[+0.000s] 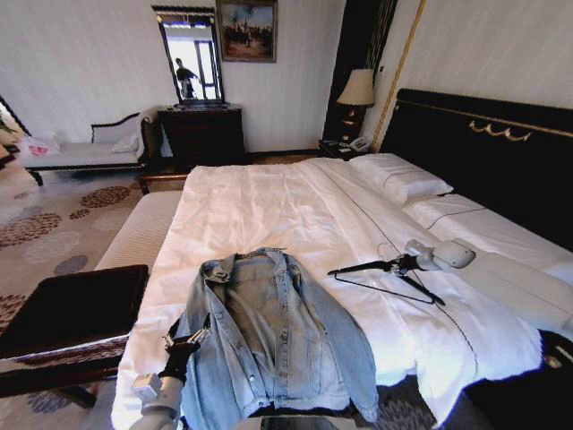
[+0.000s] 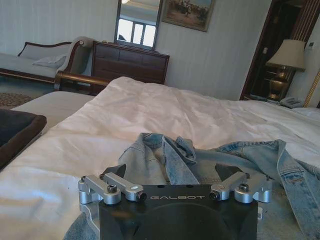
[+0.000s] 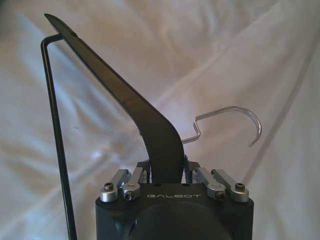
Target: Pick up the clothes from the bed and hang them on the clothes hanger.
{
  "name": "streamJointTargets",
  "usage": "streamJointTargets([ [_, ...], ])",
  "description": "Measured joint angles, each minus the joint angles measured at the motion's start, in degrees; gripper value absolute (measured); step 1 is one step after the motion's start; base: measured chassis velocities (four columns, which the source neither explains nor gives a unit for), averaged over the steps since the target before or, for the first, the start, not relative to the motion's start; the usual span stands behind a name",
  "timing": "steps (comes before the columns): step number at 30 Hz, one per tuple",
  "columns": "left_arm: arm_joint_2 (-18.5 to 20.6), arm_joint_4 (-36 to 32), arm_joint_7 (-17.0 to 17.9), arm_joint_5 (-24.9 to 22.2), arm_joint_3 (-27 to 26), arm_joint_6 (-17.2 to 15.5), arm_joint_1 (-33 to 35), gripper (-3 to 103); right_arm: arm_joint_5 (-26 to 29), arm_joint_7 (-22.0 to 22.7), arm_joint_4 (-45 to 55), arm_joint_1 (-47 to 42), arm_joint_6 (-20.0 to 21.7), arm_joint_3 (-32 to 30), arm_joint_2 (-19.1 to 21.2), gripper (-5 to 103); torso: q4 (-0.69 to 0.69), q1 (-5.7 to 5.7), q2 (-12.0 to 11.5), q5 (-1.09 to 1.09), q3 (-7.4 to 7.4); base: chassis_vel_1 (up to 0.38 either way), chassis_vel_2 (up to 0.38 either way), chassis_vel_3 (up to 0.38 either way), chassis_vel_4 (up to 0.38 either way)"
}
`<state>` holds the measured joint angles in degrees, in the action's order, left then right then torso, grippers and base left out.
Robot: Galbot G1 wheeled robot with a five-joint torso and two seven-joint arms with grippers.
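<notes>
Wide white bed [image 1: 295,215]. Denim jacket [image 1: 277,331] lies spread at its foot edge, collar toward the pillows; left gripper [image 1: 183,348] hovers at its sleeve, wide open. Right wrist view reveals right gripper [image 3: 167,172] clenched around black hanger [image 1: 387,276], silver hook [image 3: 235,120] pointing away

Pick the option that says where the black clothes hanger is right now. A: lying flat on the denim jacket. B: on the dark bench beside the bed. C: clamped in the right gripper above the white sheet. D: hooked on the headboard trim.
C: the right gripper is shut on the clothes hanger, holding it over the bed, apart from the denim jacket.
</notes>
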<state>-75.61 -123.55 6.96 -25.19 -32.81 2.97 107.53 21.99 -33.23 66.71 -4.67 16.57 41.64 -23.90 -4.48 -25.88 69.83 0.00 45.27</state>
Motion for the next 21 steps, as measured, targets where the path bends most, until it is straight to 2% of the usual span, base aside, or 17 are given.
streamJointTargets([
  [4, 0.32, -0.4, 0.01, 0.0, -0.27, -0.19, 0.31, 100, -3.38, 2.56, 0.97, -3.71, -1.11, -6.5, 0.71, 34, 0.0, 0.0, 0.0, 0.0, 0.0, 0.0, 0.0, 0.0, 0.0],
  [5, 0.51, -0.71, 0.05, -0.22, -0.5, -0.45, 0.62, 100, -5.4, 4.98, 2.32, -6.93, -2.13, -11.86, 1.37, 34, 0.01, 0.0, 0.0, 0.01, 0.0, 0.0, 0.0, 0.0, 0.0],
  [13, 0.87, -1.4, 0.19, -0.51, -0.99, -1.86, 0.83, 100, -7.72, 11.26, 8.25, -10.86, -4.26, -17.21, 3.53, 33, 0.0, 0.0, 0.0, 0.0, 0.0, 0.0, 0.0, 0.0, 0.0],
  [17, 1.21, -1.8, 0.61, -0.79, -1.47, -3.8, -0.05, 100, -8.11, 12.94, 11.7, -10.97, -4.85, -18.56, 4.3, 33, 0.01, 0.0, 0.0, 0.0, 0.0, 0.0, 0.0, 0.0, 0.0],
  [21, 2.84, -1.97, 2.12, -3.3, -2.35, -8.04, -3.7, 100, -8.1, 14.25, 15.79, -12.47, -4.92, -21.48, 4.4, 33, 0.02, 0.0, 0.0, -0.03, 0.0, 0.0, 0.0, 0.0, 0.0],
])
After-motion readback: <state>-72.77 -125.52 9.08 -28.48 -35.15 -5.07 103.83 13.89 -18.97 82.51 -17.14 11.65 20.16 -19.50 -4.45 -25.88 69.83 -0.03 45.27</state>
